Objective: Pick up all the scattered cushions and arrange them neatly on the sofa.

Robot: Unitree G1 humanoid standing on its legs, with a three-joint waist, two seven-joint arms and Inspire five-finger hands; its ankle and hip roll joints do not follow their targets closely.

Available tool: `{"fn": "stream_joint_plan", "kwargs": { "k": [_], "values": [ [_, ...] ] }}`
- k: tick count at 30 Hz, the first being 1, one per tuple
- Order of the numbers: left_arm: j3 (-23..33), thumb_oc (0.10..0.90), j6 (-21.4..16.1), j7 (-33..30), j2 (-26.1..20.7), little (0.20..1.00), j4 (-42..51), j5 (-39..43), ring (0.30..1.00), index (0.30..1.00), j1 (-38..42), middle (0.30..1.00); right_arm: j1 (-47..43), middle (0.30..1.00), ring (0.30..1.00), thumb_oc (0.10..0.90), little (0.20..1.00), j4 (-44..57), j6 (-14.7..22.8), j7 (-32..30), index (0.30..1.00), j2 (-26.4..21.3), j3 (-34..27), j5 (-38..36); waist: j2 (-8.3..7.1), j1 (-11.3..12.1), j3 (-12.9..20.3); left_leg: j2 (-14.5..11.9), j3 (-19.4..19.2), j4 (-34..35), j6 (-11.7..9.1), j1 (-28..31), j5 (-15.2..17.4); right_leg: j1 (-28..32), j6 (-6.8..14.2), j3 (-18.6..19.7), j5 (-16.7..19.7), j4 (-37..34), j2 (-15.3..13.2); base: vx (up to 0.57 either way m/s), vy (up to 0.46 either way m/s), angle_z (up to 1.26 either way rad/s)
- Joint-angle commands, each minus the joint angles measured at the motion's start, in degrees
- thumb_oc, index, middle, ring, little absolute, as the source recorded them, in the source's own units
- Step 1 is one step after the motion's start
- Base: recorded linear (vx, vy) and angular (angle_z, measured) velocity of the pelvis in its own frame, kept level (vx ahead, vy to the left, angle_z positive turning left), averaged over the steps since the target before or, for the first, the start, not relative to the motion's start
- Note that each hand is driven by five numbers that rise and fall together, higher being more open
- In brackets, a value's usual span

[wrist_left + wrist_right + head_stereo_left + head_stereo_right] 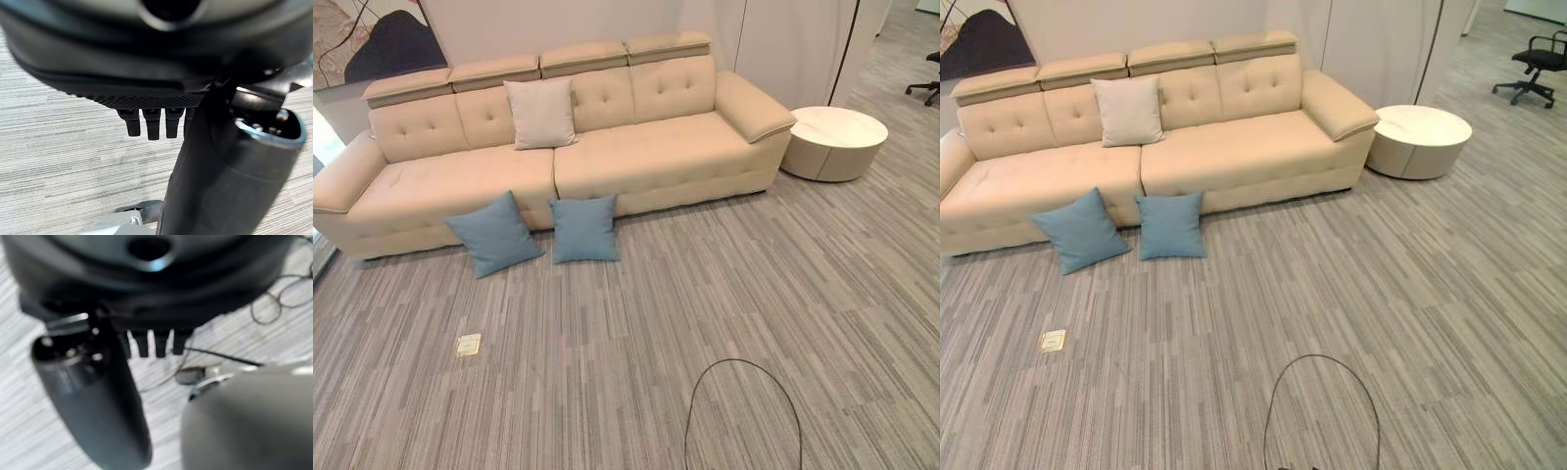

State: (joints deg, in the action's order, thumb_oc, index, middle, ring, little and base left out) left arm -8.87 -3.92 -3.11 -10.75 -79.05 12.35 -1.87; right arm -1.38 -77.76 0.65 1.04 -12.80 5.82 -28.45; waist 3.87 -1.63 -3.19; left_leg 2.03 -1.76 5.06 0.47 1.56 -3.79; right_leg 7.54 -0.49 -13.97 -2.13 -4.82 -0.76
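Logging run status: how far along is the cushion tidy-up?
Done: one beige cushion leans upright against the sofa backrest.

In hand: nothing. The left robot hand and right robot hand hang over bare carpet with fingers straight, holding nothing.

Left: two blue cushions stand on the floor, leaning against the sofa front. Both need lifting onto the seat.

A long beige sofa (607,162) stands against the wall, with a cream cushion (540,114) upright against its backrest. Two blue cushions (494,233) (584,228) lean on its front edge, resting on the striped carpet (705,323). A round white table (834,143) stands beside its armrest.
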Motion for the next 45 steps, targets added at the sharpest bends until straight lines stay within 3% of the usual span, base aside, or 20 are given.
{"fn": "stream_joint_plan", "kwargs": {
  "k": [1,5,6,7,13,15,18,20,21,23,25,29,32,33,36,38,39,42,44,45],
  "values": [
    [-2.36,0.800,-1.58,-0.55,-0.99,0.900,-1.70,1.01,0.900,0.900,5.14,0.900,-5.69,0.900,0.900,0.800,0.900,1.84,2.12,-0.94,0.900,-0.55,0.72,2.88,0.82,2.16,-6.17,-6.59,1.25,-0.88,-4.88,-1.33,1.97,-6.90,5.54,-2.38,-1.77,5.49,-5.68,-0.16,-0.071,0.17],
    [-1.77,0.800,-1.55,-1.19,-2.25,0.900,-1.77,0.74,0.900,0.900,5.77,0.900,-7.62,0.900,0.900,0.800,0.900,3.40,2.64,-2.00,0.900,-1.83,2.68,6.23,0.11,3.10,-8.49,-6.77,1.84,-11.72,-5.82,-9.16,4.11,-11.05,4.07,-3.15,-4.40,11.58,-6.98,-0.10,-0.094,0.31],
    [-1.96,0.800,-1.90,-1.79,-2.61,0.900,-0.75,-0.27,0.900,0.900,5.56,0.900,-8.43,0.900,0.900,0.800,0.900,4.03,2.91,-2.85,0.900,-2.73,4.11,9.54,-0.41,4.02,-9.13,-7.22,-0.55,-20.74,-6.15,-13.88,5.87,-10.86,2.66,-4.95,-6.57,13.54,-7.92,0.05,-0.194,0.49],
    [-2.55,0.800,-2.20,-2.32,-2.82,0.900,0.74,-1.25,0.900,0.900,5.80,0.900,-9.73,0.900,0.900,0.800,0.900,3.68,2.37,-3.68,0.900,-4.02,5.38,12.78,-0.31,5.10,-10.45,-8.45,-4.64,-25.74,-5.69,-18.05,3.92,-9.14,1.66,-7.19,-8.80,14.14,-8.18,0.13,-0.153,0.82],
    [-1.59,0.800,-1.52,-1.68,-2.35,0.900,-0.21,-2.15,0.900,0.900,4.69,0.900,-10.79,0.900,0.900,0.800,0.900,4.22,2.68,-4.72,0.900,-4.86,3.29,10.96,-0.96,6.79,-9.98,-10.75,-11.37,-18.31,-5.77,-19.32,0.86,-4.21,3.31,-9.45,-10.76,12.89,-8.04,0.27,0.047,0.71],
    [0.35,0.800,-0.53,-2.16,-2.58,0.900,-3.32,-3.76,0.900,0.900,2.72,0.900,-10.99,0.900,0.900,0.800,0.900,5.42,2.97,-5.47,0.900,-4.64,2.74,11.34,-2.99,7.52,-8.28,-9.26,-10.55,-19.56,-4.03,-18.73,2.49,0.23,4.25,-8.98,-10.79,12.09,-8.57,0.43,0.164,0.10],
    [1.55,0.800,-0.31,-1.86,-3.53,0.900,-3.83,-4.35,0.900,0.900,2.18,0.900,-10.80,0.900,0.900,0.800,0.900,6.70,2.97,-5.20,0.900,-4.10,2.58,12.44,-5.71,8.69,-6.04,-8.01,-11.30,-20.10,-1.94,-17.15,5.37,1.80,6.22,-8.98,-8.61,14.34,-11.16,0.39,0.153,-0.01],
    [1.45,0.800,-0.28,-1.76,-4.06,0.900,-3.19,-4.52,0.900,0.900,2.61,0.900,-10.51,0.900,0.900,0.800,0.900,7.23,2.82,-5.07,0.900,-3.68,2.67,13.21,-6.74,8.56,-5.49,-5.86,-11.37,-19.24,0.02,-15.00,7.22,0.39,8.55,-8.51,-3.08,21.62,-13.92,0.38,0.292,0.21],
    [0.30,0.800,-0.28,-2.02,-4.73,0.900,-1.71,-5.55,0.900,0.900,3.91,0.900,-10.60,0.900,0.900,0.800,0.900,7.94,2.66,-4.95,0.900,-3.00,3.84,14.21,-6.30,7.55,-5.84,-4.64,-11.44,-17.94,2.63,-12.27,7.96,-2.96,8.59,-7.23,4.22,30.58,-16.06,0.29,0.282,0.40],
    [-0.55,0.800,-0.34,-2.20,-5.12,0.900,-1.15,-6.09,0.900,0.900,4.49,0.900,-10.60,0.900,0.900,0.800,0.900,8.27,2.67,-5.06,0.900,-2.94,4.01,14.50,-5.91,6.99,-6.13,-4.00,-11.21,-17.22,3.35,-10.89,8.50,-5.02,9.04,-5.79,6.23,34.74,-16.26,0.28,0.192,0.54],
    [-1.96,0.800,-0.70,-2.29,-5.74,0.900,0.14,-5.96,0.900,0.900,5.98,0.900,-11.13,0.900,0.900,0.800,0.900,8.65,3.11,-5.03,0.900,-2.17,5.04,14.97,-4.38,4.96,-7.11,-3.63,-8.55,-13.74,3.69,-6.47,9.09,-11.84,7.67,-2.38,3.20,40.02,-13.78,0.40,0.126,0.40],
    [-3.76,0.800,-1.72,-2.40,-6.13,0.900,1.99,-6.21,0.900,0.900,7.70,0.900,-10.84,0.900,0.900,0.800,0.900,9.07,3.46,-5.30,0.900,-2.11,5.83,15.35,-3.42,1.36,-8.91,-2.44,-3.53,-10.22,2.27,-1.00,10.82,-19.91,6.35,0.19,-0.08,29.93,-10.32,0.38,-0.061,0.63],
    [-4.09,0.800,-2.01,-2.57,-6.22,0.900,2.12,-6.63,0.900,0.900,8.37,0.900,-10.48,0.900,0.900,0.800,0.900,8.58,3.31,-5.43,0.900,-2.36,5.41,14.78,-4.03,-0.91,-9.73,-1.76,-1.34,-9.08,0.99,1.82,12.63,-23.34,7.39,3.68,3.57,18.16,-9.48,0.41,-0.171,0.61],
    [-3.97,0.800,-1.94,-2.78,-6.19,0.900,1.57,-7.00,0.900,0.900,9.06,0.900,-9.89,0.900,0.900,0.800,0.900,7.47,2.73,-5.44,0.900,-2.49,4.65,14.87,-4.26,-2.87,-10.04,-2.25,0.35,-7.87,-0.43,4.59,14.35,-27.01,9.35,5.25,7.50,10.11,-10.43,0.36,-0.163,0.63],
    [-4.10,0.800,-1.72,-2.58,-5.78,0.900,0.04,-8.34,0.900,0.900,8.71,0.900,-8.60,0.900,0.900,0.800,0.900,5.34,2.08,-5.37,0.900,-2.28,4.28,15.51,-3.70,-4.05,-9.83,-3.14,1.74,-7.41,-1.24,7.62,16.28,-27.92,9.96,5.70,8.54,8.88,-9.90,0.44,-0.194,0.56],
    [-4.10,0.800,-1.44,-2.39,-5.50,0.900,-1.28,-10.04,0.900,0.900,7.45,0.900,-7.20,0.900,0.900,0.800,0.900,3.26,1.94,-5.00,0.900,-2.96,3.78,15.55,-3.30,-4.86,-8.29,-4.70,3.58,-10.43,-1.63,9.46,17.85,-28.35,8.66,8.18,8.06,14.21,-7.90,0.65,-0.350,0.60],
    [-3.75,0.800,-1.56,-2.38,-5.43,0.900,-1.36,-9.96,0.900,0.900,6.79,0.900,-7.03,0.900,0.900,0.800,0.900,2.90,1.98,-5.01,0.900,-3.28,3.69,15.50,-3.05,-4.81,-7.92,-5.50,3.74,-13.82,-2.34,8.64,16.26,-27.52,8.00,8.32,7.45,15.11,-6.90,0.39,-0.284,0.90],
    [-2.96,0.800,-1.32,-2.08,-5.06,0.900,-0.42,-8.11,0.900,0.900,5.69,0.900,-7.96,0.900,0.900,0.800,0.900,4.20,2.66,-5.62,0.900,-4.48,4.03,14.33,-3.86,-3.20,-9.45,-8.68,3.54,-39.66,-3.31,-3.86,6.41,-22.83,3.70,7.42,3.92,15.76,-4.80,0.23,-0.349,0.61],
    [-2.91,0.800,-1.12,-2.12,-5.23,0.900,0.11,-7.56,0.900,0.900,5.85,0.900,-8.98,0.900,0.900,0.800,0.900,5.00,2.95,-6.08,0.900,-5.13,4.19,14.09,-4.64,-2.65,-9.84,-9.07,2.84,-44.78,-2.68,-6.55,4.52,-21.50,2.29,6.98,2.89,15.44,-4.26,0.13,-0.274,-0.02],
    [-3.32,0.800,-1.26,-2.54,-5.43,0.900,1.49,-6.98,0.900,0.900,6.49,0.900,-10.95,0.900,0.900,0.800,0.900,6.61,3.22,-7.43,0.900,-6.84,3.97,13.64,-5.41,-1.70,-10.86,-10.55,-0.46,-48.92,-2.21,-10.59,3.83,-19.79,0.75,6.30,0.42,16.15,-3.95,0.18,-0.200,-0.43]
  ]
}}
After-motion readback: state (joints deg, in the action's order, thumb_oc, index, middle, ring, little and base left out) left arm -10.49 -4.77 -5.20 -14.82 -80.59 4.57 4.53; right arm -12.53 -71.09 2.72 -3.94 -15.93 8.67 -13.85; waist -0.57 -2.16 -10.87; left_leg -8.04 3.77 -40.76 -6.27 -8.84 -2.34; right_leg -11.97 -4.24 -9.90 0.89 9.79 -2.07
